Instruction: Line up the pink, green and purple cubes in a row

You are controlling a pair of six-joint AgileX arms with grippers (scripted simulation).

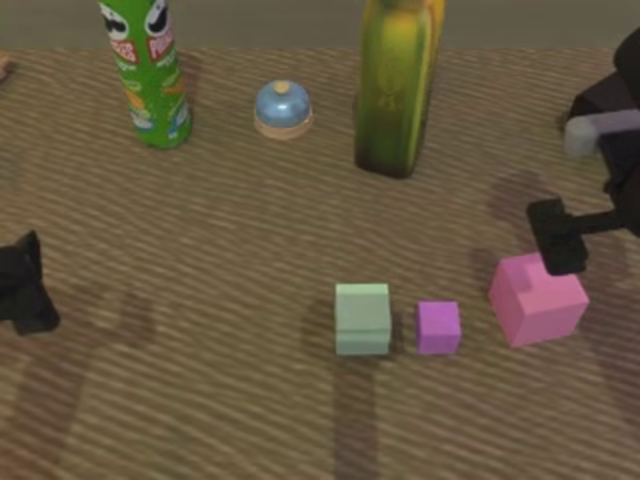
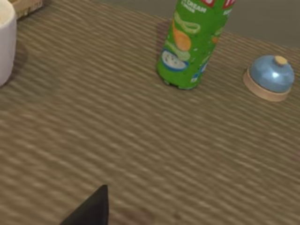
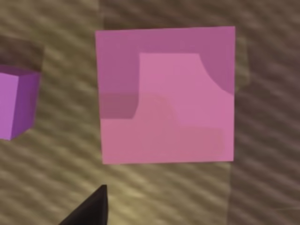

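Observation:
Three cubes sit in a rough row on the woven mat near the front right. The pale green cube [image 1: 362,318] is leftmost, the small purple cube [image 1: 438,327] is just right of it, and the large pink cube [image 1: 537,298] is rightmost, turned slightly and a bit farther back. My right gripper [image 1: 557,240] hovers open above the pink cube's far edge, holding nothing. The right wrist view looks straight down on the pink cube [image 3: 166,96], with the purple cube [image 3: 16,101] beside it and one dark fingertip [image 3: 96,206]. My left gripper [image 1: 25,285] is parked open at the left edge.
Along the back stand a green chip can [image 1: 150,75], a blue call bell [image 1: 283,108] and a tall green-yellow bottle [image 1: 398,85]. The left wrist view shows the can [image 2: 194,44], the bell [image 2: 271,77] and a white container [image 2: 5,42].

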